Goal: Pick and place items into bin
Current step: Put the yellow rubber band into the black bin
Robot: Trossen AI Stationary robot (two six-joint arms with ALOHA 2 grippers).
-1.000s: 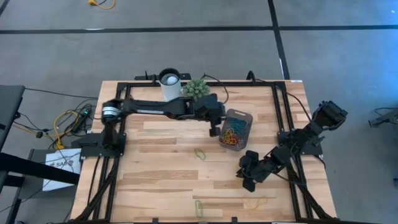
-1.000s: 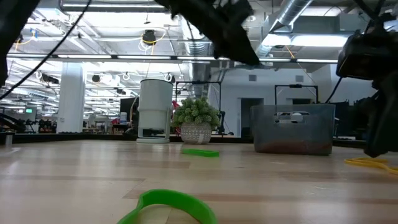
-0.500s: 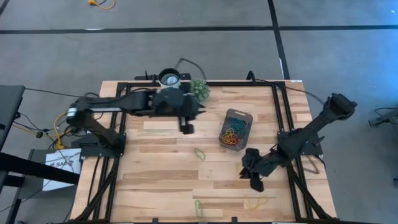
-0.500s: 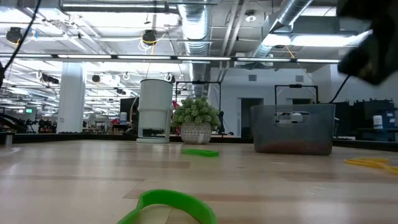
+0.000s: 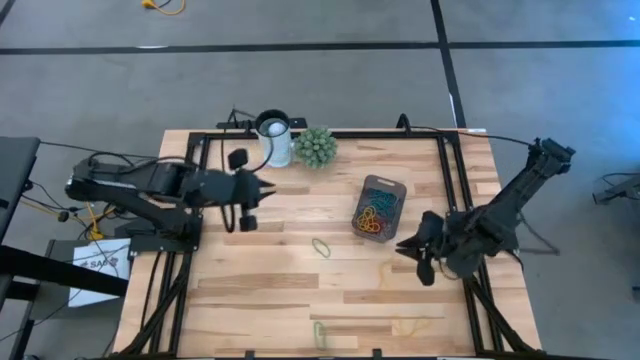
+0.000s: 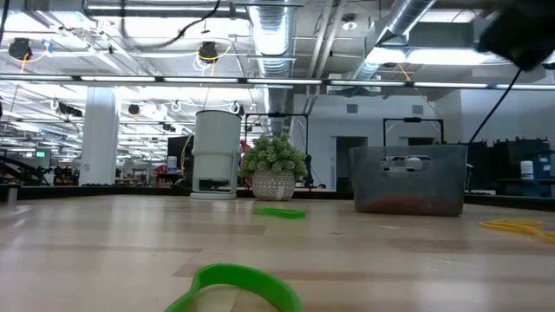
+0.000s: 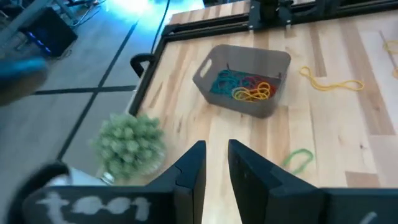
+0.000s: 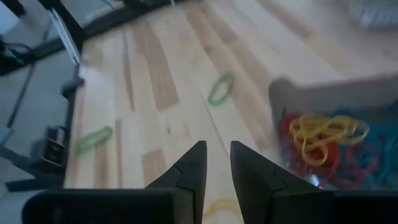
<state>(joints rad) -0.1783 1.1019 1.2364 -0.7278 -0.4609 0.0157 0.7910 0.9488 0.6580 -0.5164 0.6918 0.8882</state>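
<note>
Left gripper point(image 5: 246, 207): fingers point(image 7: 191, 174) nearly together with only a thin slit between them, gripping nothing; it hangs over bare wood on the left part of the table, well apart from the bin.
Right gripper point(image 5: 421, 254): fingers point(image 8: 250, 177) also drawn close, a narrow gap, nothing held; it sits over the table near the bin's lower right corner, with the arm folding back toward the right edge.
Bin point(image 5: 379, 208): translucent grey tub with rounded corners, standing right of the table's middle; from the low view point(image 6: 407, 179) it stands upright at the far side.
Rubber bands in the bin point(image 5: 377, 216): a tangle of yellow, red and blue-green loops lying on its floor, seen clearly from the left wrist camera point(image 7: 245, 87).
Green band point(image 5: 321, 246): loose on the wood between the two grippers, just left of and below the bin.
Second green band point(image 5: 319, 333): near the front edge of the table, well apart from both grippers.
Yellow band point(image 5: 411, 326): also near the front edge, further right, below the right gripper.
White cup point(image 5: 273, 137): at the back edge, upright.
Green plant ball point(image 5: 316, 146): just beside the cup, to its right.
Writing: a white sheet point(image 5: 98, 270) on the floor left of the table carries dark print, too small for me to read; I can make out no other labels.
Table point(image 5: 260, 290): pale wood planks inside a black frame.
</note>
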